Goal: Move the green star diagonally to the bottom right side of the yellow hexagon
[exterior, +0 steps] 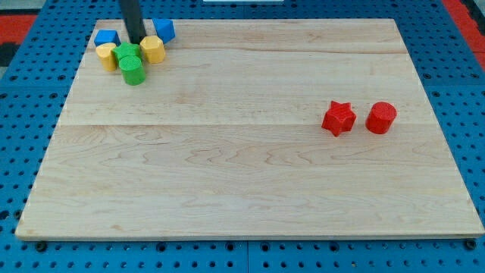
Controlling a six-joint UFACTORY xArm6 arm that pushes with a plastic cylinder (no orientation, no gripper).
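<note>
The wooden board (pixel 250 152) fills most of the view, pale planks lying on a blue pegboard (pixel 23 98) that shows along every edge, with a red patch of surface (pixel 19 23) at the view's top left corner. No writing, brand or label can be read on anything. The dark rod (pixel 132 19) comes down from the view's top edge, and my tip (pixel 136 42) sits at the view's top left of the board, inside a tight cluster of 6 blocks; there are no jaws to open or close, and the tip holds nothing, standing just above the green star (pixel 128 52), close enough that I cannot tell whether they touch. The green cylinder (pixel 132 70) sits against the star's lower side. The yellow hexagon (pixel 152 48) is just to the star's right, and a second yellow block (pixel 107 55) is just to its left. 2 blue blocks sit behind: 1 blue block (pixel 106 37) left of the rod, the other blue block (pixel 164 29) right of it. Well apart, toward the view's right, the red star (pixel 338 118) and the red cylinder (pixel 381 117) stand side by side.
</note>
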